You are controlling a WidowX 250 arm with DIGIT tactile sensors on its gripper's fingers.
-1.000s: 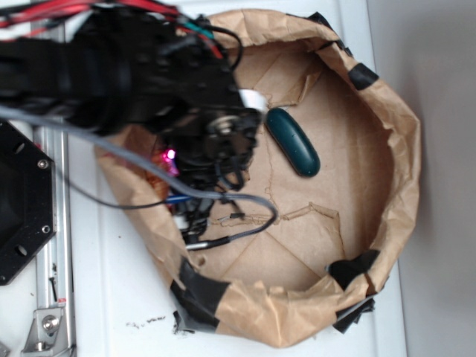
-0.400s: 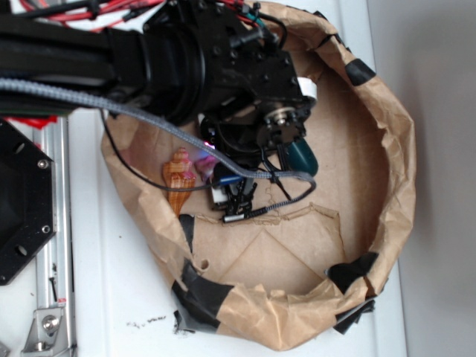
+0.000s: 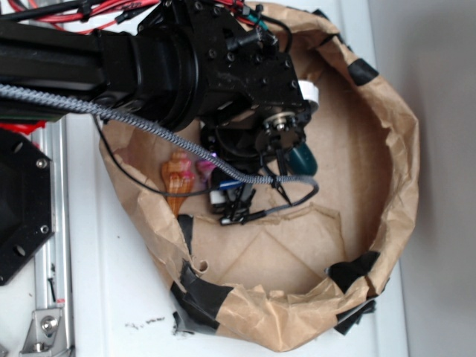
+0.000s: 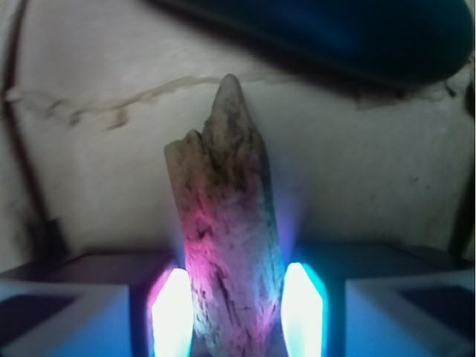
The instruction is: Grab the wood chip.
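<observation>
In the wrist view the wood chip [image 4: 227, 223], a rough, streaky brown sliver with a pointed far end, stands between my two glowing fingers [image 4: 172, 312]. Both pads press against its sides, so my gripper [image 4: 236, 286] is shut on it. Behind the chip lies torn brown paper. In the exterior view my gripper [image 3: 236, 199] hangs under the black arm over the middle of the paper bowl, and the arm and cables hide the chip there.
A smooth dark green oblong [image 3: 303, 158] lies just right of the wrist, mostly covered by it, and shows as [image 4: 357, 33] beyond the chip. A glossy orange seashell [image 3: 178, 182] lies to the left. The crumpled, taped paper wall [image 3: 401, 149] rings everything.
Over the last second the arm swung right across the bowl, uncovering the seashell and covering most of the green oblong. Since 0.4 s ago it has still moved a little.
</observation>
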